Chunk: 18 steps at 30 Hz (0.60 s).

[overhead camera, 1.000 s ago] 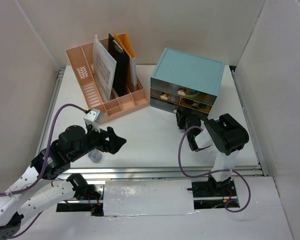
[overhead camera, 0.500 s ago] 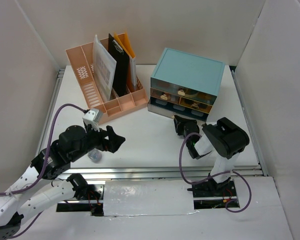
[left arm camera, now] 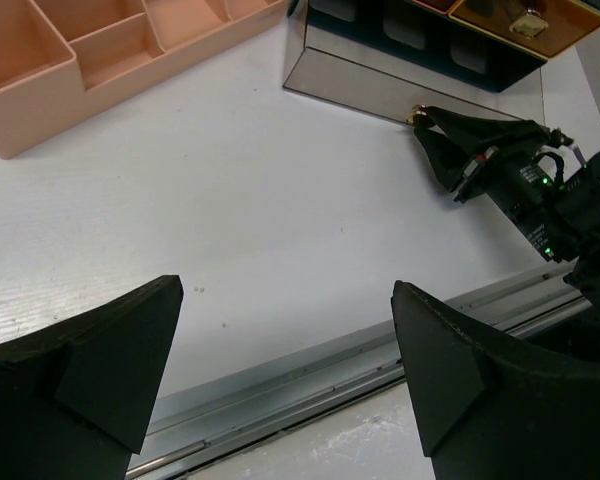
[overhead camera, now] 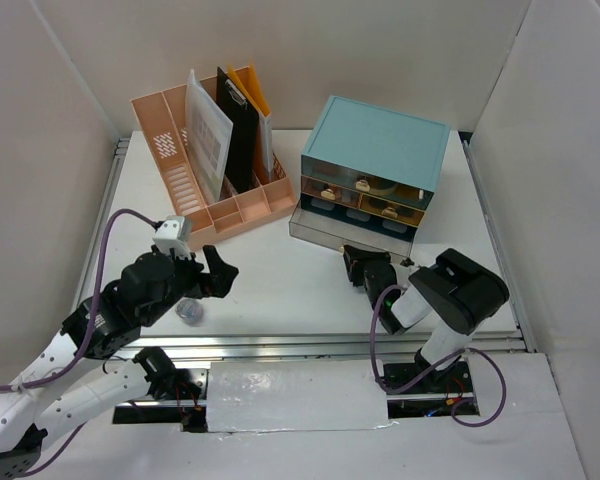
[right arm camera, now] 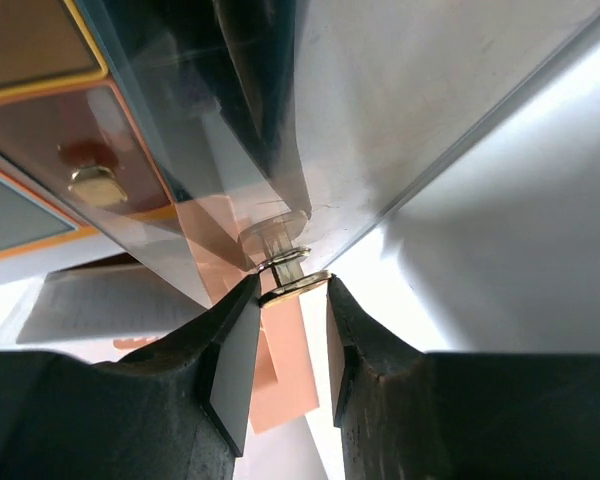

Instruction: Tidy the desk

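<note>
The white desk [overhead camera: 290, 285] carries a teal drawer cabinet [overhead camera: 378, 150] at the back right. Its clear bottom drawer [overhead camera: 345, 229] is pulled partly out. My right gripper [overhead camera: 368, 266] is shut on that drawer's small metal knob [right arm camera: 292, 281], pinched between both fingers in the right wrist view. My left gripper [overhead camera: 217, 272] is open and empty above the front left of the desk. Its wide-apart fingers [left arm camera: 90, 370] frame the bare desk [left arm camera: 260, 210], with the pulled-out drawer [left arm camera: 370, 80] and the right gripper [left arm camera: 470, 155] beyond.
A pink slotted organizer [overhead camera: 180, 170] holding a clipboard and papers stands at the back left. A small clear round object [overhead camera: 189, 312] lies by the front rail [overhead camera: 320, 345] under the left arm. White panel walls enclose the desk.
The right gripper has moved toward the near edge with the knob, drawing the bottom drawer out of the cabinet. The left gripper has shifted slightly left.
</note>
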Tool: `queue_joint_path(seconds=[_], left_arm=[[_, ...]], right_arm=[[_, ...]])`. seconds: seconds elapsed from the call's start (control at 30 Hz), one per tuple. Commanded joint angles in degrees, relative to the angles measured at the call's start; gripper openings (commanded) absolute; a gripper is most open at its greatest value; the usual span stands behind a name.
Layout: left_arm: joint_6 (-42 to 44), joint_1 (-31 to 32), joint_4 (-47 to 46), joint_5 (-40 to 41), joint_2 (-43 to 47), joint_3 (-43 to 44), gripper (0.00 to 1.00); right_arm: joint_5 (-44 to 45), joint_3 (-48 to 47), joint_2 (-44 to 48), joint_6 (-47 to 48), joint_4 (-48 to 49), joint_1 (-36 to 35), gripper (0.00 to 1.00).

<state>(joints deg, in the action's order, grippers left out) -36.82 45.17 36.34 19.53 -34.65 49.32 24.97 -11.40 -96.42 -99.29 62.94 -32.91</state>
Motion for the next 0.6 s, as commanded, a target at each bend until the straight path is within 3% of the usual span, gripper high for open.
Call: queue_joint_path(seconds=[0.0,0.13,0.17,0.27,0.47,0.57], left_arm=[[-2.03,0.19,0.05,3.23,0.81,0.51,1.00],[-5.88,0.19,4.33,9.18,0.99,0.95,1.00],[-6.94,0.18,5.75,11.12,0.91,1.13,0.99],[-12.04,0.18,11.27,17.72,0.03,2.27,1.00],[-29.78,0.18,24.19,28.01,-1.12,2.28,1.00],[-37.35,0.27,25.28,28.64,-0.77,-0.97,0.99]], right_arm=[[-2.12,2.08,2.46,2.95,2.62,-2.42,0.37],[-2.12,1.82,5.19,4.62,-1.49,-3.91,0.54],[-1.51,1.56,5.89,5.15,-2.89,-4.27,0.67],[-0.63,0.85,8.52,6.12,-8.09,-5.76,0.86],[0.95,-1.69,17.03,11.12,-16.07,-12.07,0.89],[5.95,-8.97,20.04,17.26,-33.33,-19.53,0.92]])
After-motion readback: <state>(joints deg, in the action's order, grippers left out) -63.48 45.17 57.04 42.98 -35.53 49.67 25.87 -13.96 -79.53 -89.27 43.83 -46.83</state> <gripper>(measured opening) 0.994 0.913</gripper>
